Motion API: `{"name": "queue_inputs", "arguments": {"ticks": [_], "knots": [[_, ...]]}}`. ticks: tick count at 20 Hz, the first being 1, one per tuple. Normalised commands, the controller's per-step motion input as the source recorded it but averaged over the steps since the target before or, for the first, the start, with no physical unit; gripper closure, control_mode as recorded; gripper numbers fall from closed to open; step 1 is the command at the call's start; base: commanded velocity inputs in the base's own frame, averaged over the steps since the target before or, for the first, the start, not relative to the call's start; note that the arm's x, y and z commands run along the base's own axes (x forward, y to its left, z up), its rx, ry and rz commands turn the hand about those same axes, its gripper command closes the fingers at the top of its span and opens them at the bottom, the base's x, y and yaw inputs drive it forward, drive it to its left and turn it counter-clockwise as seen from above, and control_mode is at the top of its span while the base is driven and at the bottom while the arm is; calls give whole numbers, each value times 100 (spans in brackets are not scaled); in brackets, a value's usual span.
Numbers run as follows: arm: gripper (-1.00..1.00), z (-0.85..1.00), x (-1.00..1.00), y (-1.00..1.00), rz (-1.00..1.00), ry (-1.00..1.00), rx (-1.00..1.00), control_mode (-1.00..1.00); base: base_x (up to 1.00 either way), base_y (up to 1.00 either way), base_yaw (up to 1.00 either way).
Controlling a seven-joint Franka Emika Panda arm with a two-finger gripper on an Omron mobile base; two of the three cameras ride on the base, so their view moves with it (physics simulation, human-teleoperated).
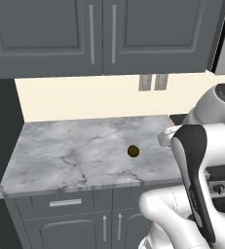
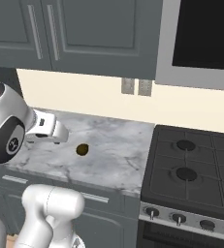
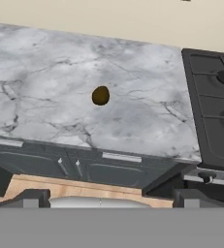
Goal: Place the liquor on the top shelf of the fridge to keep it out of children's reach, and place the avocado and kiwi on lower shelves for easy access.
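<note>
So far, little sign of progress: one small brown fruit, likely the kiwi [image 1: 133, 151], lying alone on the marble surface [image 1: 60, 151], not yet picked up. No telling from here where the bottle and avocado are, nor where the fridge stands. By judgement, the kiwi still to be fetched and carried to a lower shelf.

Gripper [image 3: 106, 199] held back off the near edge, fingers spread wide and released, grasping nothing, kiwi well ahead of them.

Plenty of open room around the kiwi: bare marble on every side, well apart from the near edge, and from the back wall. Stove [image 2: 191, 169] butting against the right end of the surface, near but not touching the fruit. Wall cabinets [image 1: 99, 34] overhanging the far part, likely limiting a high approach. Round fruit, so probably prone to rolling if nudged.
</note>
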Motion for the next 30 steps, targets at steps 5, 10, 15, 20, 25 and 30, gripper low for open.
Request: {"name": "queue_inputs", "arguments": {"ticks": [5,10,15,20,25,30], "knots": [[-100,0,0,0,0,0,0,100,29,6,0],[-100,-37,46,8,0,8,0,-100,0,0,0],[-100,-63,50,10,0,13,0,-100,0,0,0],[-100,-52,53,7,0,11,0,-100,0,0,0],[-100,-36,56,3,0,5,0,-100,0,0,0],[-100,-35,56,0,0,2,1,-100,0,0,0]]}}
